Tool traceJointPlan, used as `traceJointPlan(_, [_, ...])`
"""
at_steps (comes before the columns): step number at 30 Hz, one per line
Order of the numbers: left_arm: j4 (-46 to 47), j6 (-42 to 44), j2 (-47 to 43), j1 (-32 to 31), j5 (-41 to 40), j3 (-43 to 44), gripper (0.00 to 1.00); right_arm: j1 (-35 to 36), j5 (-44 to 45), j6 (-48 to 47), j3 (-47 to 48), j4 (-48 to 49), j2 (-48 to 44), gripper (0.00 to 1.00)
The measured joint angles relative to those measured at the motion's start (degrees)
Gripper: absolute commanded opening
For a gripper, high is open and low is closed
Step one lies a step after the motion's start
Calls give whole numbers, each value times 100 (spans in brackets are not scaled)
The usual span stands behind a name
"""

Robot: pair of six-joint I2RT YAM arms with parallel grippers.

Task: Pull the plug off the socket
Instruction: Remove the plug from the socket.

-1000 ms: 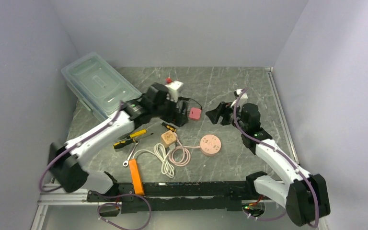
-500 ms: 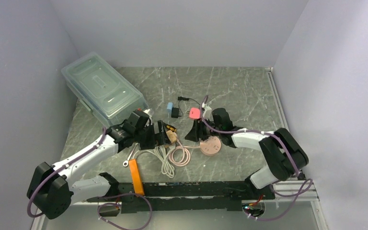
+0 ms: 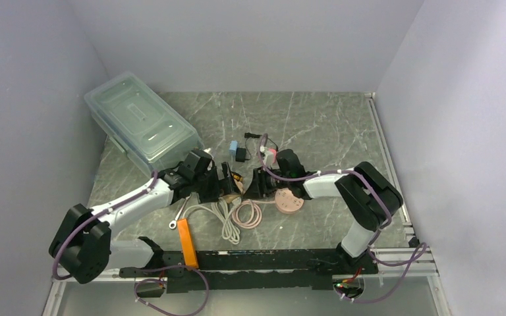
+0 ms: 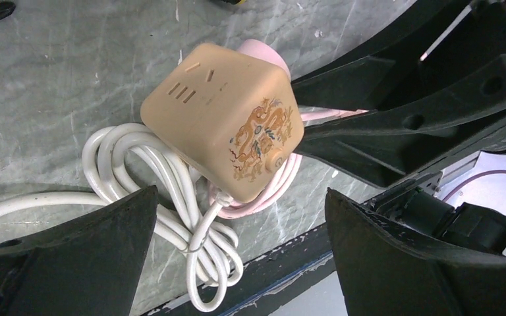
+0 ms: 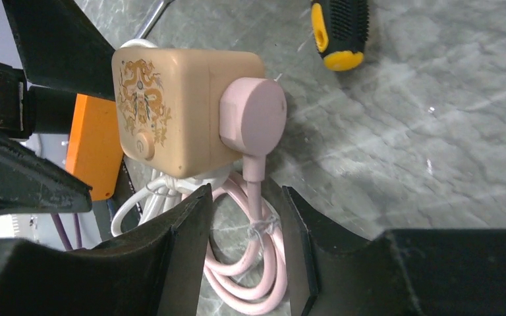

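The plug (image 5: 253, 115), the socket (image 5: 171, 112) — left gripper (image 4: 240, 197), right gripper (image 5: 247, 197) flanking.

Left gripper (image 4: 240, 197) spread wide; right gripper (image 5: 245, 192) narrowly parted.

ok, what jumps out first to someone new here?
The tan socket cube dead centre, pink plug seated in its side, a gripper on each flank. The left gripper stands wide open around the cube; the right gripper straddles the plug's cord, not yet clamped. Next, the clear bin far left.

the socket (image 4: 221, 128), the plug (image 5: 252, 118)
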Motion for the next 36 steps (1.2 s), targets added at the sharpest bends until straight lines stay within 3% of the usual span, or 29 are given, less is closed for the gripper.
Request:
traceJointPlan(8, [337, 0, 153, 0, 17, 0, 100, 223, 48, -9, 232, -13, 275, 27])
traceJointPlan(15, [468, 9, 225, 0, 13, -2, 100, 227, 129, -17, 236, -42, 293, 0])
traceJointPlan(20, [579, 118, 376, 22, 107, 4, 100, 260, 332, -22, 177, -122, 63, 0])
traceJointPlan(24, [433, 466, 732, 175, 529, 424, 100, 323, 1047, -144, -76, -490, -763, 0])
traceJointPlan(29, [-94, 1193, 1051, 492, 1062, 1613, 100, 444, 2629, -433, -138, -986, -1882, 0])
traceJointPlan(36, [-151, 1845, 1650, 798, 1818, 2605, 100, 702, 4771, -649, -494, -940, -2310, 0])
